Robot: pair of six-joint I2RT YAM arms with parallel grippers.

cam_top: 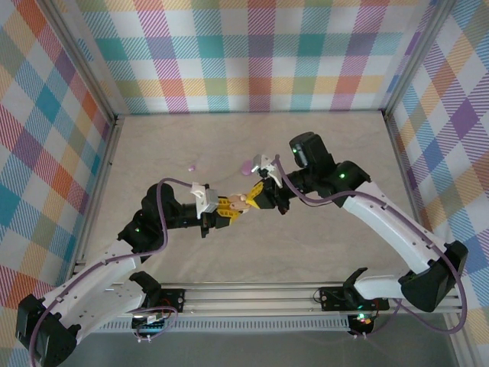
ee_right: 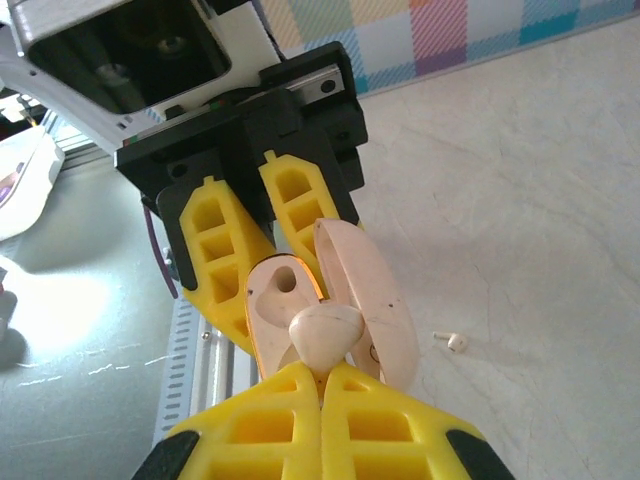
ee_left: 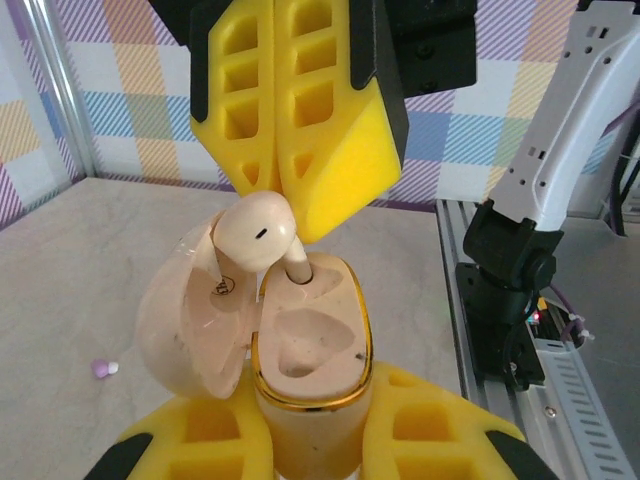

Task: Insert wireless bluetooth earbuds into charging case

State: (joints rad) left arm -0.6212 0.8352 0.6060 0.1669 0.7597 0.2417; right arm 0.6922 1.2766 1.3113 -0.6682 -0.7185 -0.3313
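Pinching a cream-white earbud by its head, the right gripper holds the stem tip in a socket of the open charging case, itself clamped upright in the left gripper. A purple earbud lies well apart on the surface.

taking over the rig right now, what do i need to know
left gripper: shut on the open cream plastic charging case with gold rim.
right gripper: shut on a cream-white plastic earbud, stem tip in one slot.
on the table: another small white earbud, a light purple earbud.
done: nothing fully seated.
to do: seat this bud, then the others.
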